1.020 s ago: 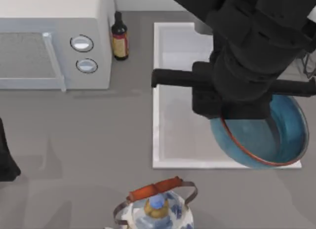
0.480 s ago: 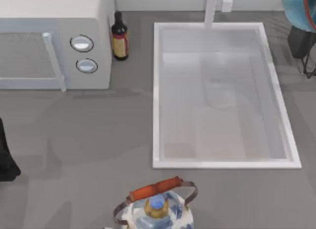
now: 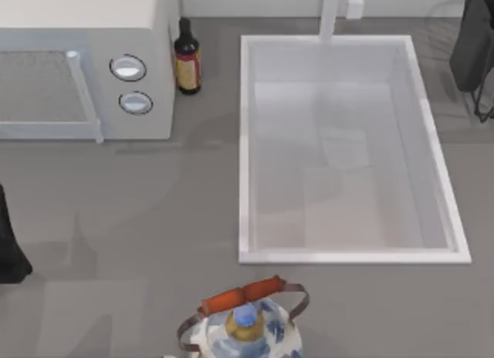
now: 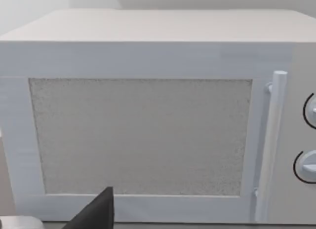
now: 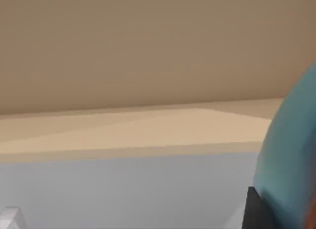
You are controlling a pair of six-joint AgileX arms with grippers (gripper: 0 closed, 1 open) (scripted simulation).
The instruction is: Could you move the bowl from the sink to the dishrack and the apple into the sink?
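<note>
The white sink lies in the table's right half with nothing in its basin. Part of the dishrack shows as a dark block at the back right edge, beyond the sink's far right corner. In the right wrist view the blue bowl sits close against one dark finger, held in the right gripper with a reddish rim at the corner. Faint pale wires of the dishrack curve beside that block. The apple is out of view. My left arm is parked at the left edge.
A white microwave fills the back left, and it faces the left wrist camera. A dark bottle stands beside it. A blue-and-white kettle with an orange handle stands at the front edge. The faucet rises behind the sink.
My right arm lifted the bowl from over the sink's front right part, carried it to the back right corner, and the bowl has now left the top view.
</note>
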